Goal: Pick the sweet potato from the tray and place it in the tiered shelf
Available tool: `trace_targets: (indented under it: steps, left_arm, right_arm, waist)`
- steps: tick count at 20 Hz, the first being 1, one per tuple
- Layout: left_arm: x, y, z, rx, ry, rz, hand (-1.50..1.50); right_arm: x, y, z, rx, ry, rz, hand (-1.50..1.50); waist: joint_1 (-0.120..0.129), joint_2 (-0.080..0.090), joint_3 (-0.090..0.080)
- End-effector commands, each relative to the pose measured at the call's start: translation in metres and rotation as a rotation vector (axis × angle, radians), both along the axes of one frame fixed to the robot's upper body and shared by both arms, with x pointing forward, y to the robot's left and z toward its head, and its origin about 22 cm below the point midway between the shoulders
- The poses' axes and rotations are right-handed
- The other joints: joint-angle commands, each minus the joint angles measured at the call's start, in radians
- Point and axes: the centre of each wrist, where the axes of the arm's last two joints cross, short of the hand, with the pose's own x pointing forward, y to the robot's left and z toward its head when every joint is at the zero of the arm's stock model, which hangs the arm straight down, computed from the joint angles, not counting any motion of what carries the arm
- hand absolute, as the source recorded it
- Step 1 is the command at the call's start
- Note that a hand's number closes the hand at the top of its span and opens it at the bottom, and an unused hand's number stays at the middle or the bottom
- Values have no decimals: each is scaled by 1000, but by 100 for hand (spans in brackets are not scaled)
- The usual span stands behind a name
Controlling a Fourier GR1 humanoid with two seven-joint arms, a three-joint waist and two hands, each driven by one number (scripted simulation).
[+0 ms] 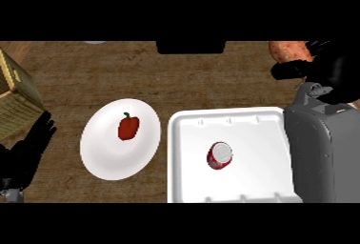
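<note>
Kitchen: wooden counter [211,81], plate [102,157]

Spreading across the whole view as a dark brown wood-grain surface [211,81], catching soft even light, meeting a black block [190,46] at the far edge.

Orange-brown sweet potato [287,50] held beyond white tray [190,157].
</note>
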Motion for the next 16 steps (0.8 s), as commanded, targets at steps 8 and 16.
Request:
trace_targets:
  steps: [8, 16]
  left_arm:
    - [15, -2, 2, 2, -13, -9, 0]
    - [1, -12, -8, 7, 3, -13, 0]
  right_arm:
    - [-29, 25, 95, -24, -122, -213, 150]
    - [-18, -19, 126, -165, 12, -356, 150]
  waist:
    - [8, 6, -1]
    - [4, 3, -1]
